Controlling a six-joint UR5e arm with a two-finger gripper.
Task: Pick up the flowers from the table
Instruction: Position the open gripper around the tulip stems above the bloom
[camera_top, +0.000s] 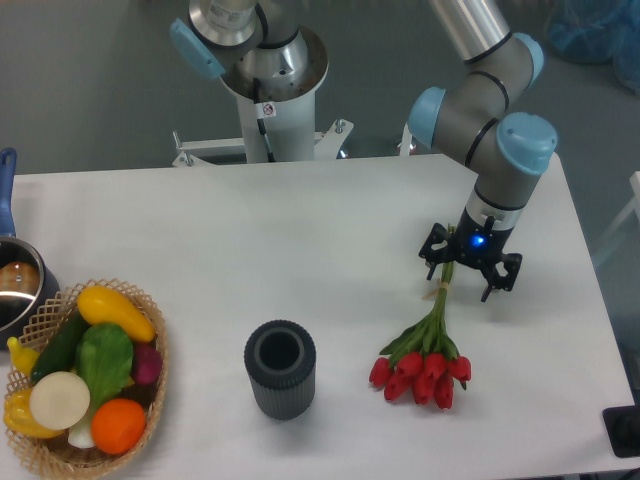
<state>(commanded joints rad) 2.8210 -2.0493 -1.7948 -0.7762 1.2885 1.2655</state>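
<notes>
The flowers (424, 368), a bunch of red tulips with green stems, lie on the white table (300, 225) at the front right. The buds point toward the front edge and the stems run up and to the right. My gripper (470, 263) hangs low over the upper end of the stems, pointing down, with a blue light lit on it. Its black fingers stand apart on either side of the stem ends, which are partly hidden under it. The flowers still rest on the table.
A dark grey ribbed cylinder (280, 368) stands open-topped at the front middle, left of the flowers. A wicker basket of colourful vegetables (88, 375) sits at the front left, with a metal pot (14, 288) behind it. The arm's base (270, 85) stands at the back edge.
</notes>
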